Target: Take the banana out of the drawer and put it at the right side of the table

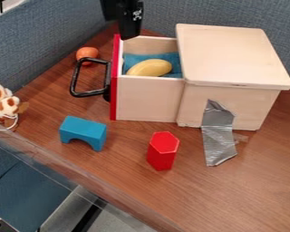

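As we look up from the lower middle of the frame, we meet a red hexagonal block (163, 151), with a blue arch (83, 131) to its left. Farther back, at upper centre, we see the banana (149, 68) on blue cloth (133, 58) inside the open drawer (147, 99). Near the top edge hangs the gripper (130, 34); we cannot tell whether it is released or clenched.

A brown table (256, 195) carries a pale wooden box (232, 52) with its drawer (148, 99) open, silver tape (219, 140) running down onto the tabletop. A blue arch (84, 130), red block (163, 150), orange ball (87, 53) and spotted toy (6, 105) sit apart.
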Controlling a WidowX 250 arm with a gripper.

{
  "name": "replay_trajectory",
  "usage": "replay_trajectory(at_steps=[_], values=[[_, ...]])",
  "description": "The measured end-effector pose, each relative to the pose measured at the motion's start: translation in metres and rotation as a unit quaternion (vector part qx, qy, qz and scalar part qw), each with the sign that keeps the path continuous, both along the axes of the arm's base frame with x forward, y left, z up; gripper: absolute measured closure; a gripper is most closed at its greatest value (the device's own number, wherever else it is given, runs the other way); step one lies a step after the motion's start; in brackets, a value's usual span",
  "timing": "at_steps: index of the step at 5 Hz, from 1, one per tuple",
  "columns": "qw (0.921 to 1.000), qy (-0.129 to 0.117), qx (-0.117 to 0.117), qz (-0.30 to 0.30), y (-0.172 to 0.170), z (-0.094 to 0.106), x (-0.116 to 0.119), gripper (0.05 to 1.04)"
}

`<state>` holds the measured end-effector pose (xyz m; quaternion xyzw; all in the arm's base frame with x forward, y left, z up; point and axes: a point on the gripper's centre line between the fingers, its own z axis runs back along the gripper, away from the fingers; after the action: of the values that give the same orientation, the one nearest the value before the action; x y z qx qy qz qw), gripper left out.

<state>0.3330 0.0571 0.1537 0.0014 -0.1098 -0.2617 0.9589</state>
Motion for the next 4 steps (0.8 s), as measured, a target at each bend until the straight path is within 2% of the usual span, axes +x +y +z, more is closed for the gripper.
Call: replay_trajectory(at_steps=[1,2,3,4], values=[[0.9998,0.017,-0.003,-0.002,-0.001,-0.013,0.000,0.084],[0.9995,0.019,0.002,-0.024,-0.007,-0.032,0.008,0.084],[0.9992,0.013,0.004,-0.037,-0.008,-0.040,0.013,0.084],[0.9985,0.007,0.002,-0.054,-0.021,-0.056,0.026,0.084]])
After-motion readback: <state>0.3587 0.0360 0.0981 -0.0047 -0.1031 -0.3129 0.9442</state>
